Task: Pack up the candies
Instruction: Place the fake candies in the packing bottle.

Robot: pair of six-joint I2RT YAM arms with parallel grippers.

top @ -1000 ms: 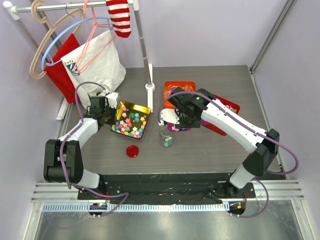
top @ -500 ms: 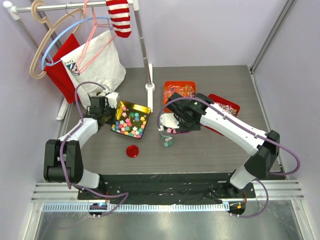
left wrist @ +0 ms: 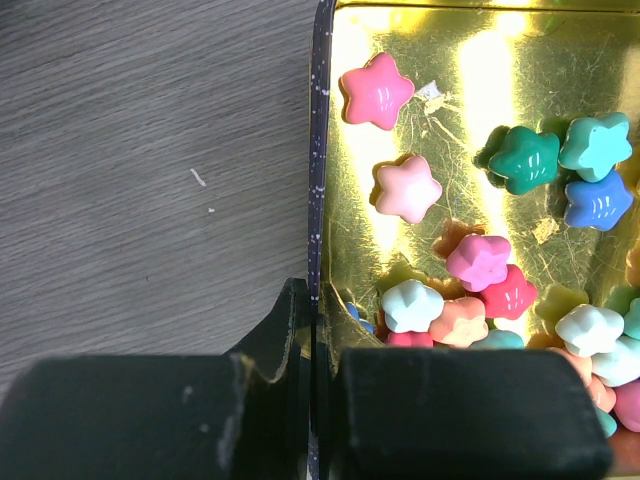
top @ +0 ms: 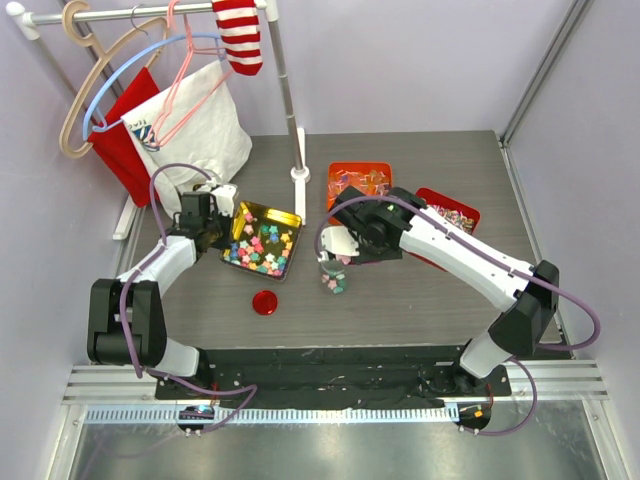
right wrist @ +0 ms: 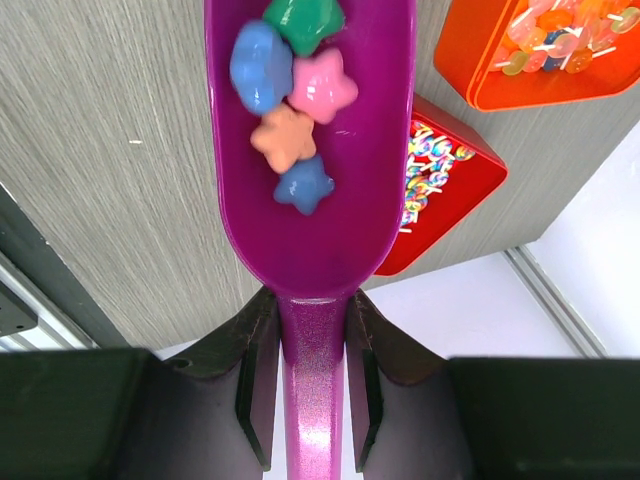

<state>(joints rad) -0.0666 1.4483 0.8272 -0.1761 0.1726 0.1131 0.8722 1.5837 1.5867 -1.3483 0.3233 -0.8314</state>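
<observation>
Grey wood-grain table [top: 420,300] seen from above: the left gripper [top: 222,228] meets the gold tray [top: 288,218] of candies [top: 258,250] toward the left edge, and the right gripper [top: 342,252] hangs over a small jar [top: 333,283] mid-table. Left wrist: jaws together, pinching the tray's rim, star-shaped candies just beside them. Right wrist: jaws clamped on the handle of a purple scoop [right wrist: 330,230], five candies in its bowl.

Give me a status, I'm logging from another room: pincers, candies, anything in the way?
Left pincer shut on gold tray rim. Right pincer shut on purple scoop handle, candies aboard, close to jar. Nothing seen blocking.
</observation>
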